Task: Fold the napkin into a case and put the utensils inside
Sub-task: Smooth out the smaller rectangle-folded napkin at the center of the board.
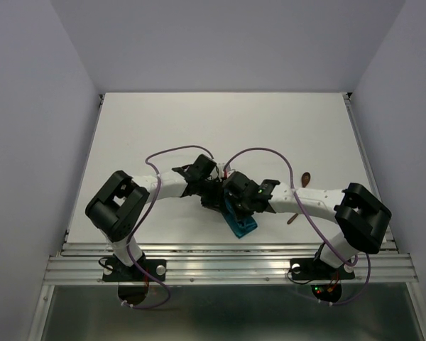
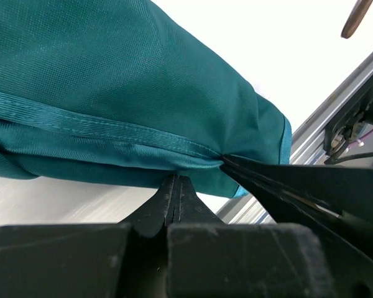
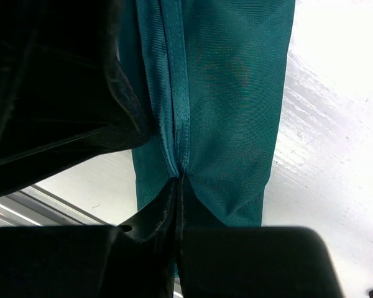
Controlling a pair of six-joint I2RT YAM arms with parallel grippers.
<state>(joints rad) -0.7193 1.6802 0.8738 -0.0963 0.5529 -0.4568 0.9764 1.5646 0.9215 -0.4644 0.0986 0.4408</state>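
Observation:
The teal napkin (image 1: 241, 223) is folded into a narrow hanging strip between both grippers, near the table's front edge. My left gripper (image 2: 176, 179) is shut on its stitched hem, with the cloth (image 2: 130, 81) spreading above it. My right gripper (image 3: 180, 181) is shut on the same hem, and the cloth (image 3: 236, 93) hangs in front of it. The two grippers meet almost tip to tip in the top view, left gripper (image 1: 214, 193) beside right gripper (image 1: 231, 200). One reddish-brown spoon (image 1: 305, 178) lies on the table under the right forearm; its bowl shows above the forearm and its handle peeks out below.
The aluminium rail (image 1: 227, 259) runs along the table's front edge just below the napkin. White walls close in the left, right and back of the table (image 1: 220, 128). A utensil tip (image 2: 356, 18) shows at the top right of the left wrist view.

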